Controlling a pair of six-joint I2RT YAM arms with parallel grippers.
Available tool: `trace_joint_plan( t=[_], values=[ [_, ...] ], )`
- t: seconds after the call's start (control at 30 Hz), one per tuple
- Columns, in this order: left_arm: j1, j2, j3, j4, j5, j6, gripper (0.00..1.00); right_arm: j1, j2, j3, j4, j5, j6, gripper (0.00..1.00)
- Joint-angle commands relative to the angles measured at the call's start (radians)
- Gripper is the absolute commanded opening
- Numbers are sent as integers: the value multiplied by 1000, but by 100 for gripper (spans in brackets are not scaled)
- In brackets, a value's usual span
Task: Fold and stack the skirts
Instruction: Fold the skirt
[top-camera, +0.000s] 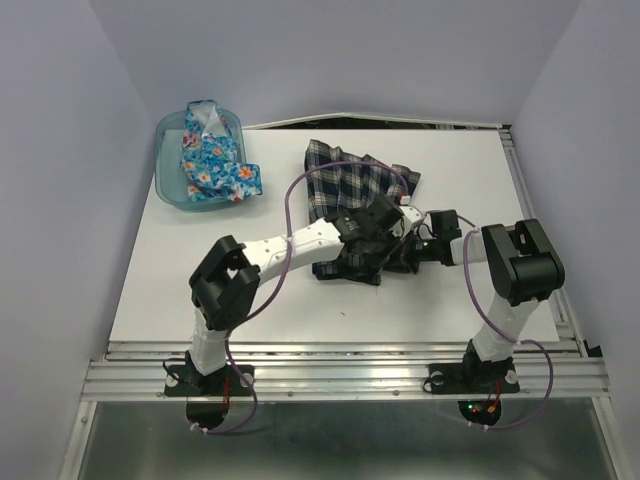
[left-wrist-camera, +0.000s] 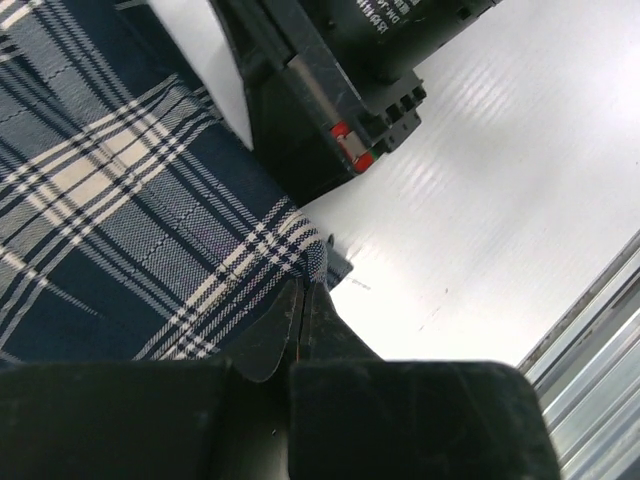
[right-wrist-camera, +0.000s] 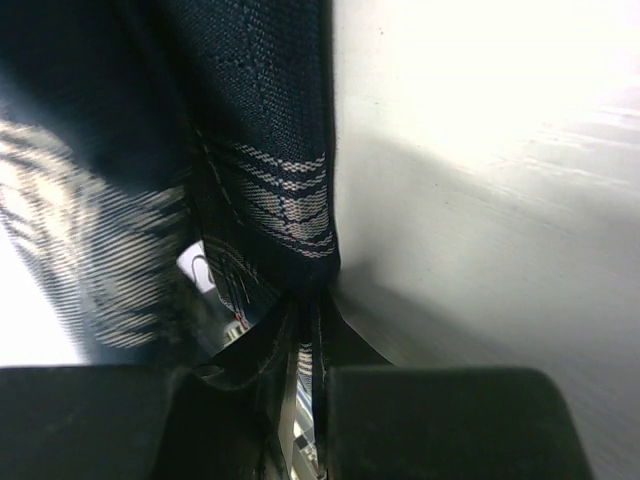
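The navy-and-white plaid skirt (top-camera: 352, 180) lies at the middle of the white table, its near part lifted and bunched between the two grippers. My left gripper (top-camera: 372, 232) is shut on a corner of the plaid skirt (left-wrist-camera: 150, 220), its jaws pinched on the hem. My right gripper (top-camera: 408, 240) is shut on another edge of the same skirt (right-wrist-camera: 270, 130), the cloth hanging from the jaws. The blue flowered skirt (top-camera: 212, 158) lies crumpled in the teal bin at the back left.
The translucent teal bin (top-camera: 170, 180) stands at the table's back left corner. The two wrists are close together near the table (top-camera: 470, 170) middle. Metal rails (top-camera: 340, 372) run along the near edge.
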Motion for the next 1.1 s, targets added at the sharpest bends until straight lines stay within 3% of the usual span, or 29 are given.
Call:
trace_joint_plan(
  t=[0.0, 0.4, 0.6, 0.7, 0.73, 0.9, 1.07],
  values=[
    [-12, 16, -42, 109, 99, -43, 0, 14, 14, -18, 15, 58, -15, 1],
    [15, 49, -232, 237, 179, -55, 0, 14, 6, -4, -45, 99, -64, 1],
    [75, 98, -279, 243, 249, -78, 0, 5, -35, 72, -247, 208, -188, 13],
    [80, 89, -306, 246, 267, -71, 0, -43, -67, 140, -329, 277, -231, 24],
    [78, 75, -322, 255, 272, -69, 0, -70, -72, 192, -393, 323, -271, 33],
    [78, 50, -356, 277, 280, -69, 4, -167, -96, 313, -438, 430, -325, 39],
    [77, 44, -373, 286, 284, -63, 9, -176, -15, 513, -398, 366, -333, 39]
  ],
)
